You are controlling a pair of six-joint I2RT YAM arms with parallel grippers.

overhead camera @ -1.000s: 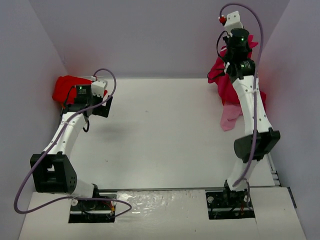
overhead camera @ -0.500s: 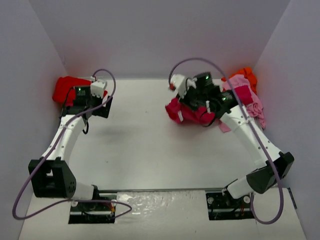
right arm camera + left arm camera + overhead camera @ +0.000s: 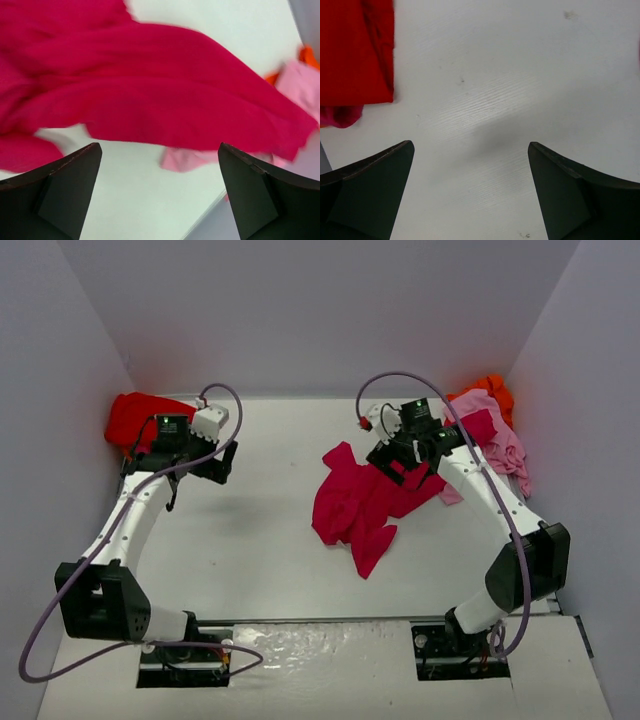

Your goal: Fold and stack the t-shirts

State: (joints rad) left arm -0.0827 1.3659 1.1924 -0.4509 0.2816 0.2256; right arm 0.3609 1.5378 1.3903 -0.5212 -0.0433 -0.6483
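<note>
Bright, even light; right wrist view blurred (motion).

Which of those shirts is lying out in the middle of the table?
The crimson-magenta shirt; the bright red one sits far left, pink and orange are heaped far right.

White table (image 3: pixel 270 540) between plain pale lavender walls (image 3: pixel 300 310)

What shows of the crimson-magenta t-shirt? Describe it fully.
The crimson-magenta t-shirt is soft, wrinkled cloth, unfolded, lying sprawled on the white table right of centre, one lobe trailing toward the near edge. Its far right end overlaps the pale pink shirt. The open right gripper hangs over it without gripping.
</note>
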